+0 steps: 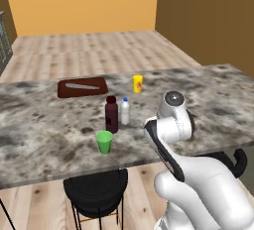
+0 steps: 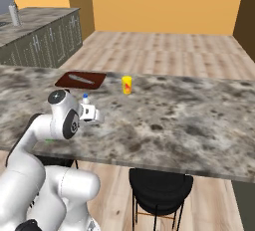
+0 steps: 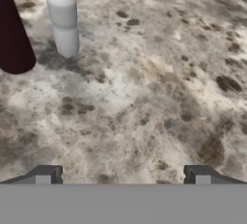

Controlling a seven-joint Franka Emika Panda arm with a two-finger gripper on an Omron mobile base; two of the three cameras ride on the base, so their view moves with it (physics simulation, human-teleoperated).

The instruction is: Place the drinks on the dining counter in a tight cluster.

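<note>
gripper [image 3: 123,174] fingertips spread wide over bare marbled dining counter [image 3: 159,97], squat maroon bottle [image 1: 111,114] and slim white water bottle [image 1: 125,111] upright side by side, green cup [image 1: 104,142] near them in left base view, yellow cup [image 1: 138,83], brown cutting board [image 1: 82,86] beyond

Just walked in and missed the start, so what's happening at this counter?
The arm's gripper hangs open and empty above the dining counter. The maroon bottle and the water bottle stand upright, side by side, with a green cup in front of them and a yellow cup behind.
</note>
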